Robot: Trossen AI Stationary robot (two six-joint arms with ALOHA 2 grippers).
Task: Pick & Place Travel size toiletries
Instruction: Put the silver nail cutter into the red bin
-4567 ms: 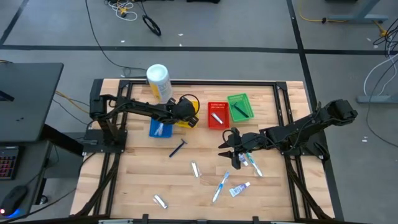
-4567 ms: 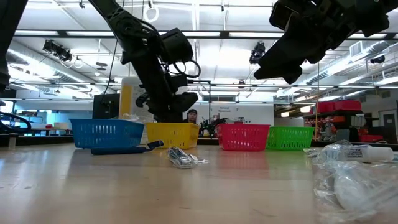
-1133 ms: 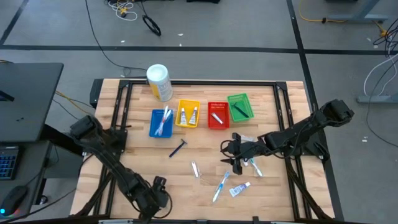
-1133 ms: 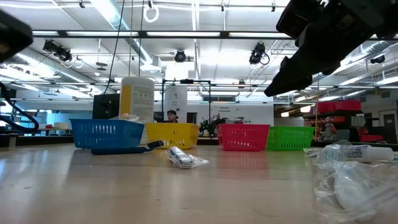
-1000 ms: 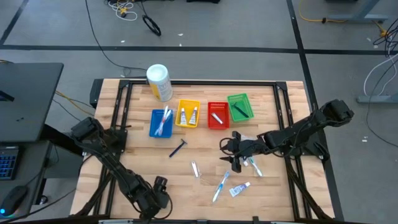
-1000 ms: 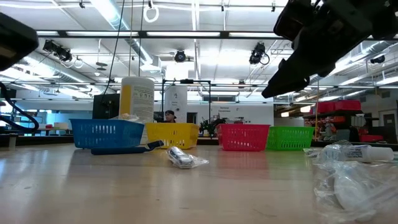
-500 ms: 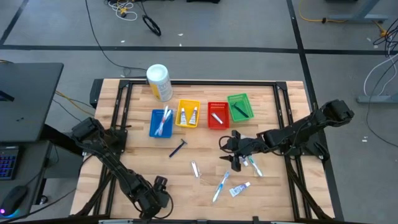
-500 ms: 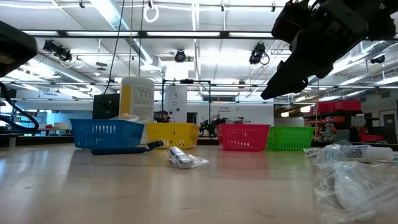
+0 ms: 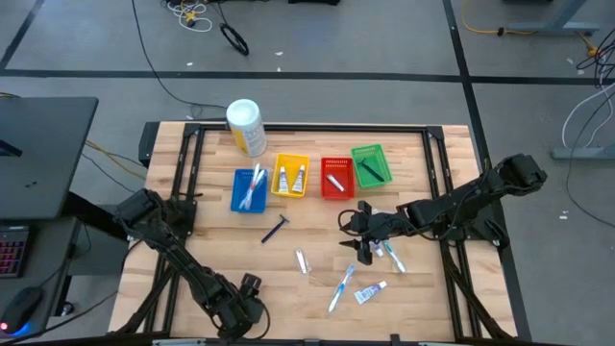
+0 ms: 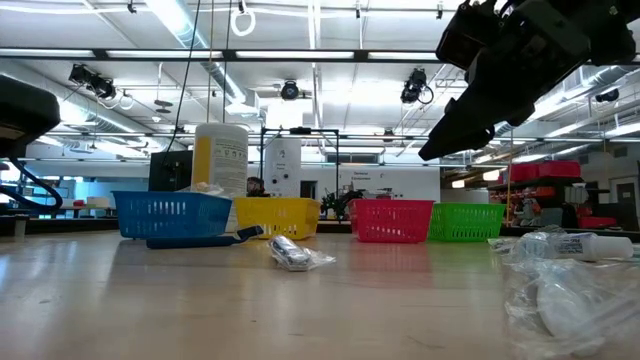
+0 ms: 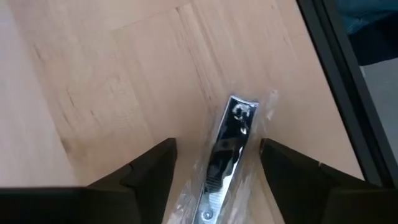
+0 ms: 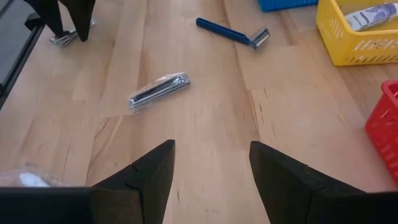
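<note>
Silver nail clipper (image 11: 229,144) between spread left gripper (image 11: 214,155) fingers, lower left; right gripper (image 9: 364,236) released, centre right.

My left arm folds down along the left side of the bench, elbow out past the left edge, and its claw (image 9: 242,306) sits low at the near edge, pointing down at the wood. In the left wrist view I see its two dark fingers (image 11: 149,171) spread wide apart. My right arm stretches in from the right side, nearly level, toward the middle of the bench. Its claw (image 9: 357,234) hangs above the surface, fingers (image 12: 144,171) parted and gripping nothing. In the low view it (image 10: 470,105) rides high, clear of the bench.
</note>
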